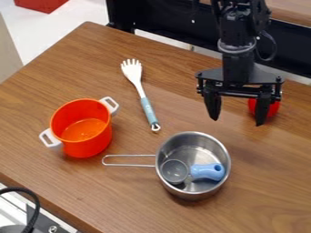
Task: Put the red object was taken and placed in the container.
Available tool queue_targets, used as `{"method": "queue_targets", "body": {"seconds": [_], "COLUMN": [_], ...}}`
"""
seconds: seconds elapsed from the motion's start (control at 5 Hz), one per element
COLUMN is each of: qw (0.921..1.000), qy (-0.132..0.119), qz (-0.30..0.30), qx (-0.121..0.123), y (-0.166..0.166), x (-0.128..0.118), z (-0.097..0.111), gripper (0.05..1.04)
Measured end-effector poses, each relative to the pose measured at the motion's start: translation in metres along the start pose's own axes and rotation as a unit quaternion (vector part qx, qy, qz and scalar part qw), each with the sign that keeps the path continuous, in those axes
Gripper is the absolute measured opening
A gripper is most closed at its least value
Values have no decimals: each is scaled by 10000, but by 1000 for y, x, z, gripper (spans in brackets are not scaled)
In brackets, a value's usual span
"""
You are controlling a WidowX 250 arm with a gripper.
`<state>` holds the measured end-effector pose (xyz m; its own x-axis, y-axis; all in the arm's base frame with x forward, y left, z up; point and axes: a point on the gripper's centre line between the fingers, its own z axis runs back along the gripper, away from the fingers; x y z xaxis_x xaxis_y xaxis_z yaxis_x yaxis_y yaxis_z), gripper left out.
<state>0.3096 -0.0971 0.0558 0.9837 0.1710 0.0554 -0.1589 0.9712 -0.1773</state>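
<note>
The table is coloured brown and striped with darker wood lines. Toward nine o'clock, the pot is coloured bright orange, with white handles. Toward twelve, the fork-like tool is coloured white, with a blue-green grip. Toward five, the pan is coloured silver, and the grey scoop is given a light blue handle. Toward three, red is seen on the small thing by the black gripper.
</note>
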Motion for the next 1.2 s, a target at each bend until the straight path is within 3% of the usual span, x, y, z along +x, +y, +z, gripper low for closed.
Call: {"method": "queue_targets", "body": {"seconds": [0.2, 0.8, 1.2], "qw": [9999, 9966, 9943], "qy": [130, -822, -1019], "qz": [62, -45, 259], "qx": [61, -43, 168], "y": [3, -10, -24], "x": [-3, 53, 69], "z": [-10, -20, -29], "gripper": [994, 994, 994]}}
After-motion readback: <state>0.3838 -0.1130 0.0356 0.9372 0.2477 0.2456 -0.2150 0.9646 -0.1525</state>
